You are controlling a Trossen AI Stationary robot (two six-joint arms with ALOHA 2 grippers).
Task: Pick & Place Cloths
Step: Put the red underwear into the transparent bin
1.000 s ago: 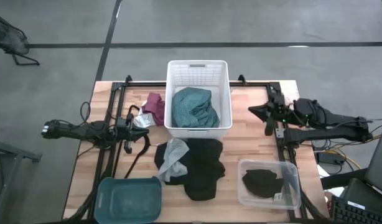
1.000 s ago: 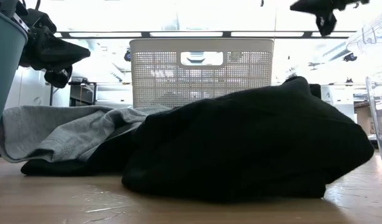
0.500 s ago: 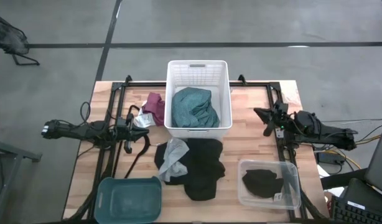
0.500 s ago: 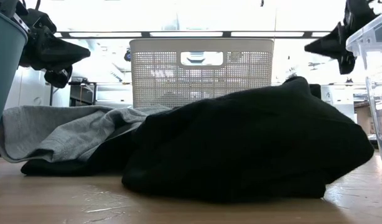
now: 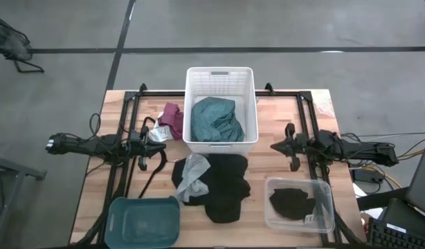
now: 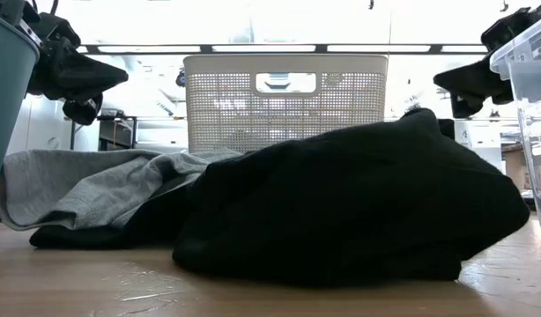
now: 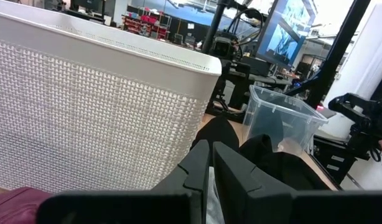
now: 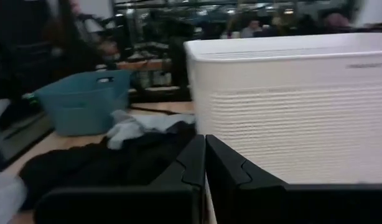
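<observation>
Lying in a soft heap in the middle of the wooden table [image 5: 282, 104] are the black cloths [image 5: 223, 187], with a light grey cloth [image 5: 193, 173] draped on their left edge. A teal-green cloth [image 5: 216, 119] sits bunched up inside the white basket [image 5: 221, 75]. A maroon cloth [image 5: 172, 117] lies just beside the basket on its left, and one more black cloth [image 5: 292, 203] rests in the clear tray [image 5: 323, 187].

I think all these cloths are light, floppy and not easy to break. They will sag and trail when lifted. A good place to grab looks like a raised fold near the top of the heap, so the fingers pinch cloth and not the table. Two cloths may come up together, since they overlap.

The left gripper [image 5: 145, 138] waits near the maroon cloth with its fingers [image 7: 197, 168] nearly together, holding nothing. The right gripper [image 5: 278, 145] sits to the right of the basket, fingers [image 8: 194, 163] pressed together, also empty.

A teal tray [image 5: 115, 221] stands at the front left corner.

No brand, label or writing can be read anywhere
</observation>
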